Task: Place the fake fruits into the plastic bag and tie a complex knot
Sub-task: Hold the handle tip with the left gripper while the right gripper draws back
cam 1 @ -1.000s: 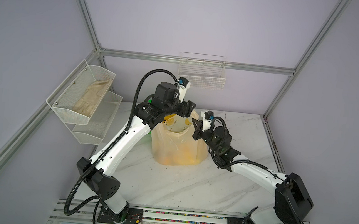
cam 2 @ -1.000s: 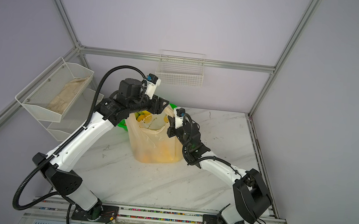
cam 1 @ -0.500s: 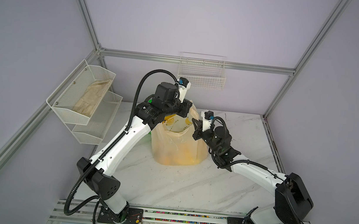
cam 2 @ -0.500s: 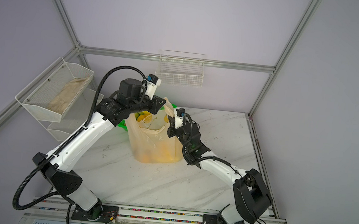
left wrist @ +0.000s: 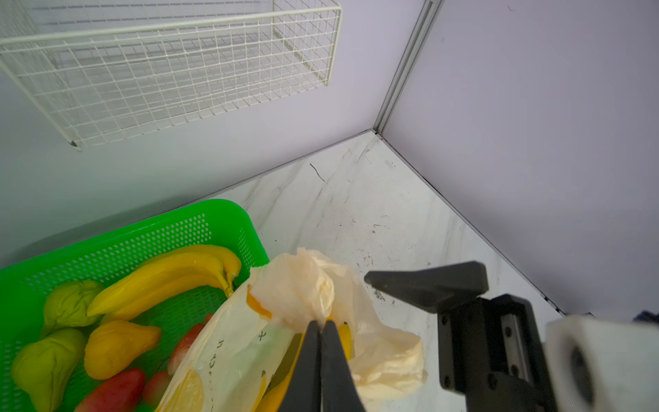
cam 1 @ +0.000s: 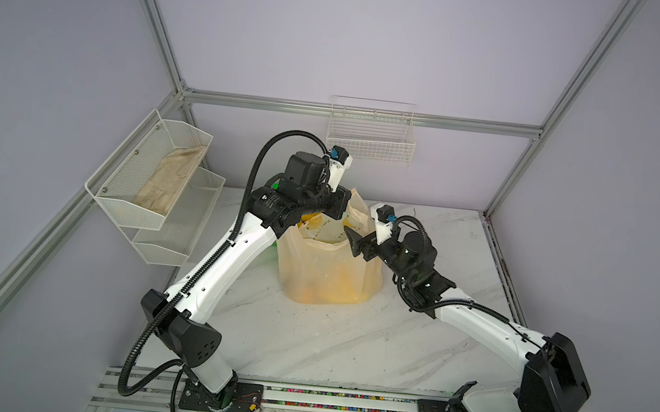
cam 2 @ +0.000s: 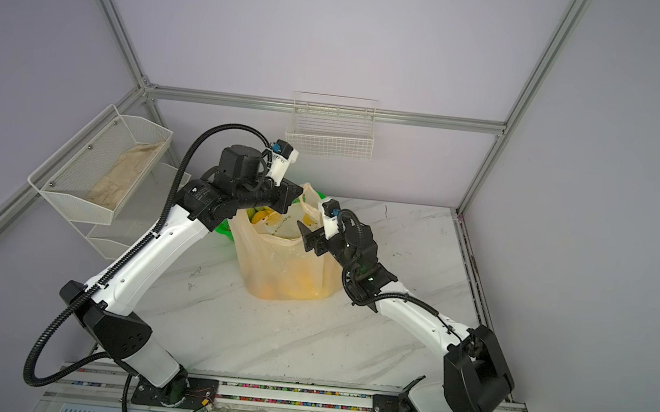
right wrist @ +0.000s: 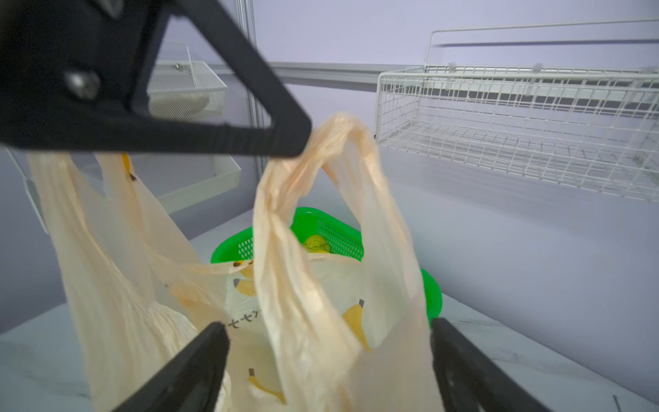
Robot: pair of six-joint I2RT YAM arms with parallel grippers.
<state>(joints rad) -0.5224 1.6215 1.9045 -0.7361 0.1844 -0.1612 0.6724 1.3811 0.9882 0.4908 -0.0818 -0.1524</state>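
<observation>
The plastic bag [cam 1: 329, 274] stands upright mid-table, with yellow and orange fake fruits showing through its wall [cam 2: 291, 282]. My left gripper [left wrist: 321, 323] is shut on the bunched top of the bag's far handle strip [left wrist: 296, 285], holding it up. My right gripper [right wrist: 327, 326] is open at the bag's right rim, and a handle strip [right wrist: 285, 271] hangs loose between its fingers. More fake fruits lie in the green basket [left wrist: 142, 235]: a banana bunch [left wrist: 171, 274], green pears [left wrist: 67, 306], an orange pear [left wrist: 117, 346] and red apples [left wrist: 114, 392]. No knot is in view; the handle strips stand apart.
The green basket [cam 2: 223, 229] sits right behind the bag on its left. A white wire basket [cam 1: 371, 136] hangs on the back wall. A mesh shelf [cam 1: 133, 194] on the left wall holds a beige cloth [cam 1: 173, 174].
My left gripper has shut on the bag's handle strip. My right gripper has opened and let go of the bag. Both arms stay nearly in place.
</observation>
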